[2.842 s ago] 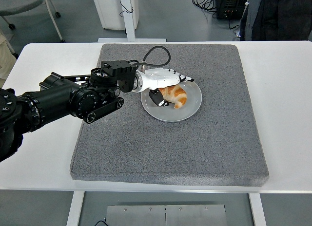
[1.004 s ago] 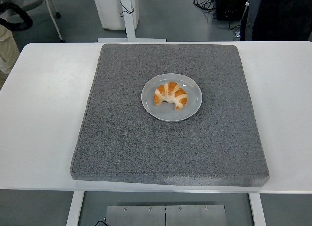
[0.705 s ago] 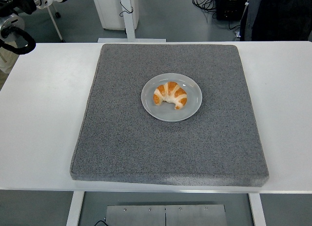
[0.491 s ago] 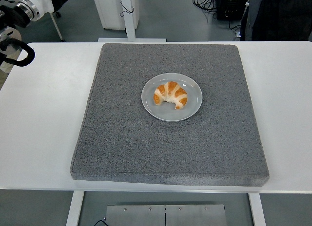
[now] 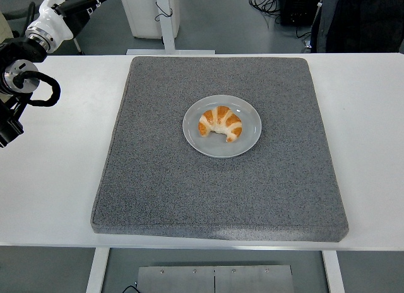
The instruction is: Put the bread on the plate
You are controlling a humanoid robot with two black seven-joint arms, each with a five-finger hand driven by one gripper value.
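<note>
The bread (image 5: 221,123) is sitting on the plate (image 5: 251,139), mid grey mat (image 5: 189,192) on the white tabletop (image 5: 57,179), well off to the right of the left hand (image 5: 60,18), which is up at the top-left corner. Its fingers are set open.

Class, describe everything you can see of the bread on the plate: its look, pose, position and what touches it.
The bread is a crescent-shaped croissant, golden-orange with paler cream bands across its back. It looks whole. It lies flat, arched away from the camera with both tips pointing toward the near edge. It rests on the round grey plate, slightly left of centre, touching only the plate. No hand is near it.
</note>
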